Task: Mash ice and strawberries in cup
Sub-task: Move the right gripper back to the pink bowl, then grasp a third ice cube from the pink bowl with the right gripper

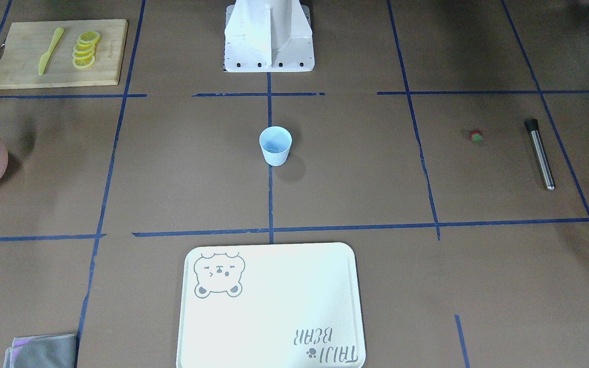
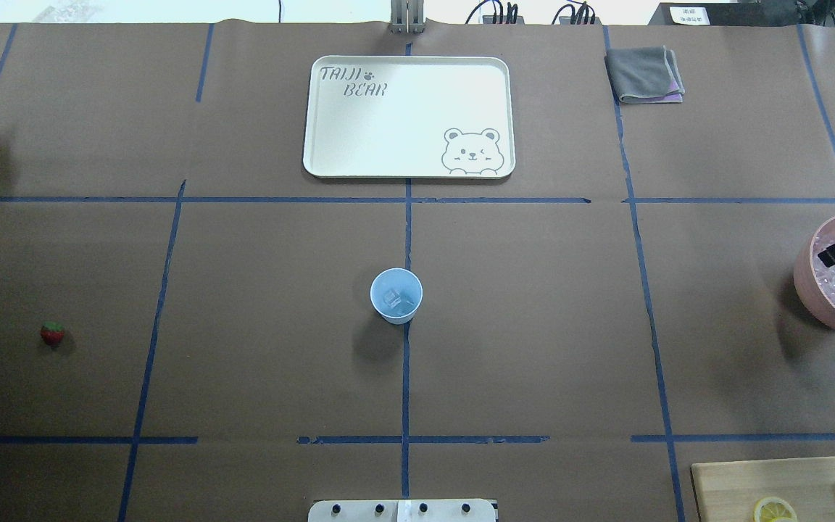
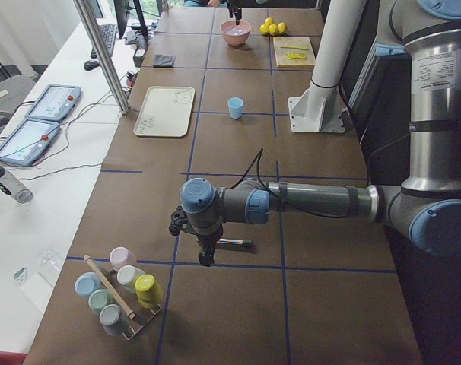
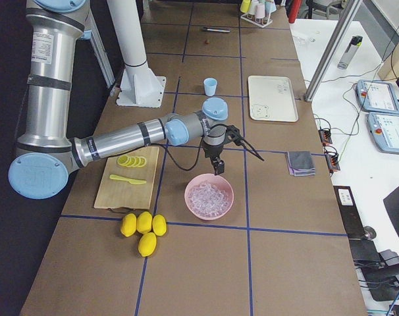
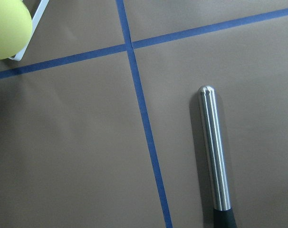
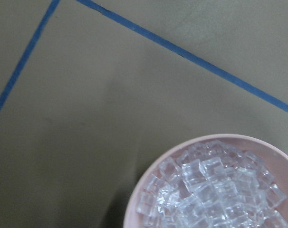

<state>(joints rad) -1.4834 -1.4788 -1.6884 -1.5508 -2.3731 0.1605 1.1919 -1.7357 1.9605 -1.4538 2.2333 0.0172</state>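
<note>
The right pincer [image 4: 217, 168] hangs over the pink bowl [image 4: 186, 196], the left pincer [image 3: 205, 257] by the steel rod [image 5: 213, 156]; apart or together, I cannot tell for either. Seen from overhead, the cup [image 2: 396, 313] stands central on the tabletop [image 2: 533, 326] holding an ice cube [image 2: 391, 296], the strawberry [image 2: 52, 333] well apart at its nine o'clock
</note>
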